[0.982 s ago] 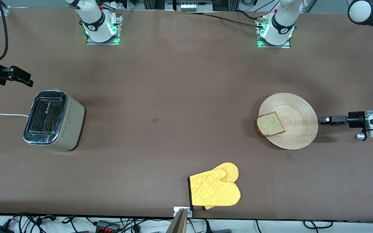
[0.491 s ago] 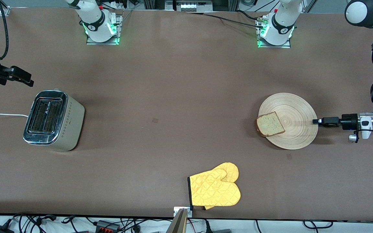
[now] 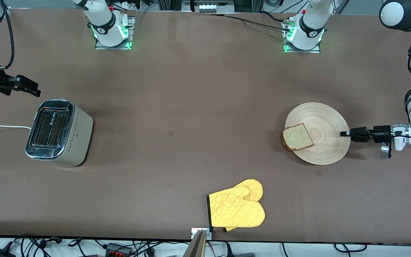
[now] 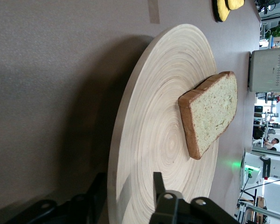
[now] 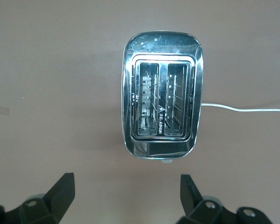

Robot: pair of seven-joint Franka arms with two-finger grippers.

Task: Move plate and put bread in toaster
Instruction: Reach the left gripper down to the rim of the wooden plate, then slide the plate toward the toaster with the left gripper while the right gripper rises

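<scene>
While on ringed wood plate [image 3: 325, 141], crusted bread [image 3: 297, 137] lies flat.

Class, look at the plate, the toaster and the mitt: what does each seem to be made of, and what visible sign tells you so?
Plate: probably light wood, matte; concentric ring grain shows.
Toaster: top looks like polished metal, mirror-bright with reflections; the beige sides could be painted metal or plastic.
Mitt: apparently padded yellow fabric; diamond quilting and a dark trimmed cuff.

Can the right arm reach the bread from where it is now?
Probably not easily. The right gripper hangs by the toaster at the right arm's end of the table, jaws open. The bread lies on the plate at the left arm's end, where the left gripper straddles the plate's rim.
</scene>
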